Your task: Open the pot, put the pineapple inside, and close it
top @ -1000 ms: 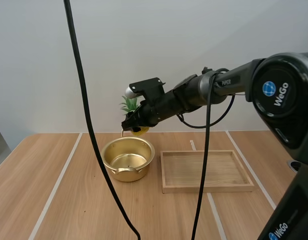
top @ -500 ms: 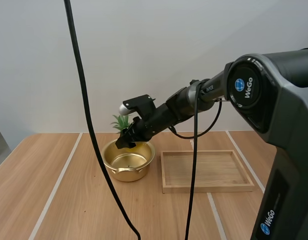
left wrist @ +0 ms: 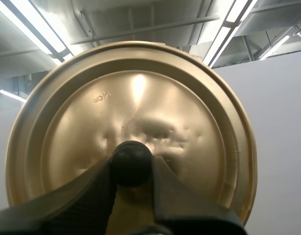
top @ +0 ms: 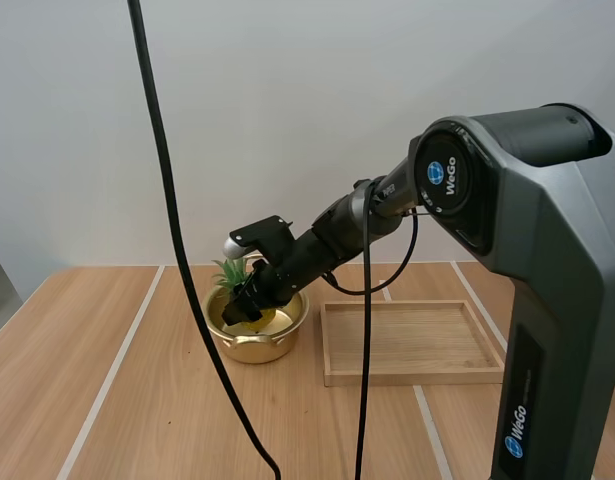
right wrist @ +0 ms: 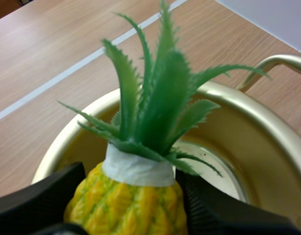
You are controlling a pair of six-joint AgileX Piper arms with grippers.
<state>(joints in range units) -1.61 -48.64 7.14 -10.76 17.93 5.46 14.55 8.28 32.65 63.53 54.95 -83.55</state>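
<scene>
— Two claws, both loaded at that point?

— Yes. My right claw (top: 241, 308) was clamped on the pineapple (right wrist: 133, 200), one finger on each flank of its yellow body. My left claw (left wrist: 132, 188) pinched the black knob (left wrist: 131, 161) of the lid (left wrist: 140, 98).

— Which way did the pot lie from the fruit?

— Just beneath the right claw. The pineapple stood near upright, across the fingers, with its crown above the claw and its base down toward the open pot (top: 282, 340) on the counter (top: 107, 400). I couldn't tell whether the base touched the bottom. I judged the drop belonged to the right arm, the nearer one, with the lid waiting its turn.
</scene>
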